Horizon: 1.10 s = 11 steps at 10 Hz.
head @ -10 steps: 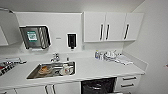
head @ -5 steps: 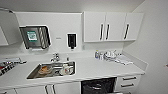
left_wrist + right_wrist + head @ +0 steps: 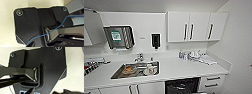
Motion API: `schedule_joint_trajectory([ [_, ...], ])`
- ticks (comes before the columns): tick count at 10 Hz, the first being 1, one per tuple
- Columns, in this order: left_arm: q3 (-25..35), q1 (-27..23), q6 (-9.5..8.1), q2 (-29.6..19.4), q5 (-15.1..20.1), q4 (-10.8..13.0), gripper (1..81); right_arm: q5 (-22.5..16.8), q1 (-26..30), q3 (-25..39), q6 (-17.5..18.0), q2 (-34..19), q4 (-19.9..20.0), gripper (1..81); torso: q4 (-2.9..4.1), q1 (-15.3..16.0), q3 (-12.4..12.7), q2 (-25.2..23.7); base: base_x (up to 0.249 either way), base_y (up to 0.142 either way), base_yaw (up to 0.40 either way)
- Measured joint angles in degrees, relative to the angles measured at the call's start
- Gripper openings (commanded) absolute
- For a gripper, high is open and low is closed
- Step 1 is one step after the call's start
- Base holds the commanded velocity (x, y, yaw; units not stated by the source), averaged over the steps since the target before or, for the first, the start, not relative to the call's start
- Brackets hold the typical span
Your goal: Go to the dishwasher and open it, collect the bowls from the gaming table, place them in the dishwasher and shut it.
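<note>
Grippers of both arms: whether spread or closed cannot be told, and no bowl is seen in either; each wrist view presents the robot's own dark plate against a pale surface. Head view: white countertop [image 3: 184,68] carrying a stainless-steel sink [image 3: 137,70] with dishes inside; white wall cabinets with dark bar handles [image 3: 196,26] above. The dishwasher's dark opening with wire racks [image 3: 182,85] lies below the counter, right of the sink, low and ahead. Which arm is nearer cannot be judged.
</note>
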Motion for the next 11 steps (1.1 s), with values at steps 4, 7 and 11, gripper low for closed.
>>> schedule_joint_trajectory([
  [4, 0.0, 0.0, 0.02, -0.2, 0.0, 0.0, 81.1, 0.0, -0.2, 0.1, 0.0, 0.0, 0.0, 81.1, 0.00, 0.0, 0.0, 0.0, 0.000, 0.000, 0.312],
  [7, 0.0, -0.1, 0.02, -0.6, 0.0, 0.0, 81.1, -0.2, 0.4, 0.1, 0.0, 0.0, 0.0, 81.1, 0.00, 0.0, 0.0, 0.0, 0.000, 0.000, 0.350],
  [11, 0.0, -0.2, 0.02, -0.8, 0.1, 0.0, 81.1, -0.2, -0.1, 0.3, 0.0, 0.1, 0.2, 81.1, 0.00, 0.0, 0.0, 0.0, 0.000, 0.000, 0.350],
])
